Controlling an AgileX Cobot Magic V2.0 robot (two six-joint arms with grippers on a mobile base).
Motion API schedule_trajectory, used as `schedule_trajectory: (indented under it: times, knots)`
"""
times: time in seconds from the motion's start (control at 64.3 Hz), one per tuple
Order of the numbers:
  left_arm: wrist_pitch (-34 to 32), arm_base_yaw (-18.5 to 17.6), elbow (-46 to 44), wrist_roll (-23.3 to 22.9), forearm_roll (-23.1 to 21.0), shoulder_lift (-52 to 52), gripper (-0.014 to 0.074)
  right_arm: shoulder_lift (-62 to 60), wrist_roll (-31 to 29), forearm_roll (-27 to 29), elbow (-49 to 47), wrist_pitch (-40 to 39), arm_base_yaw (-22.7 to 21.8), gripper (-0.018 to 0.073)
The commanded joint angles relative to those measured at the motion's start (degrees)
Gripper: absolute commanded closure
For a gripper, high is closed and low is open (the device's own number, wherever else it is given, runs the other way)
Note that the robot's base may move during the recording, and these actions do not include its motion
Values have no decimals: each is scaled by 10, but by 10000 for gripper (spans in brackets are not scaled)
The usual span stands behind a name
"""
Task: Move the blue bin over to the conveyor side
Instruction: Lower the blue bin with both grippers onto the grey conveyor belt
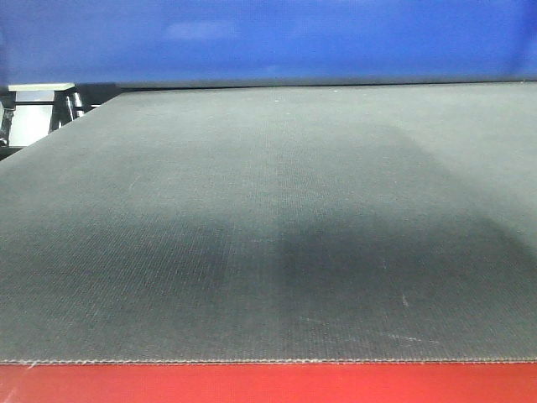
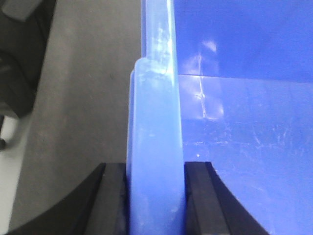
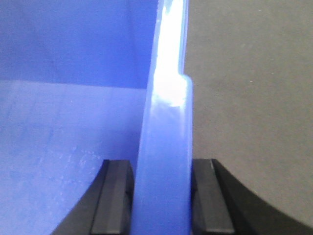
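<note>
The blue bin (image 1: 268,38) fills the top of the front view as a wide glossy blue wall at the far side of the conveyor (image 1: 268,227), a dark grey woven belt with a red frame edge (image 1: 268,384) in front. My left gripper (image 2: 155,169) is shut on the bin's thick left rim, with the bin's inside (image 2: 244,122) to its right. My right gripper (image 3: 162,166) is shut on the right rim, with the bin's inside (image 3: 63,122) to its left. Grey belt shows outside each rim. I cannot tell whether the bin touches the belt.
A white and dark metal structure (image 1: 38,109) stands beyond the belt's far left corner. A dark object (image 2: 19,63) lies past the grey surface (image 2: 83,98) at the left of the left wrist view. Dark belt (image 3: 249,98) lies right of the right rim.
</note>
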Motion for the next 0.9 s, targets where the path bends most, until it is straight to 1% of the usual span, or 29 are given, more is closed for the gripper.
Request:
schedule_trajectory:
  times: [0.0, 0.109, 0.202, 0.28, 0.342, 0.56, 0.668, 0.886]
  knots:
    - [-93, -2, 21, -2, 23, 2, 616, 6, -8, -4, 27, -112, -1, 648]
    - [-174, -2, 75, -2, 34, 14, 616, 17, -7, -4, 68, -185, -1, 648]
    - [-244, -2, 118, -2, 34, 27, 616, 33, -7, -4, 94, -231, -1, 648]
    - [-307, -2, 149, -4, 34, 40, 616, 50, -7, -4, 98, -247, -1, 648]
    - [-339, -1, 163, -4, 31, 54, 616, 70, -7, -4, 99, -252, -1, 648]
    - [-369, -1, 168, -4, 32, 113, 616, 125, -7, -4, 99, -285, -1, 648]
    - [-366, -1, 168, -4, 29, 134, 616, 143, -7, -4, 99, -307, -1, 648]
    - [-367, -1, 168, -4, 30, 149, 616, 171, -7, -4, 99, -313, -1, 648]
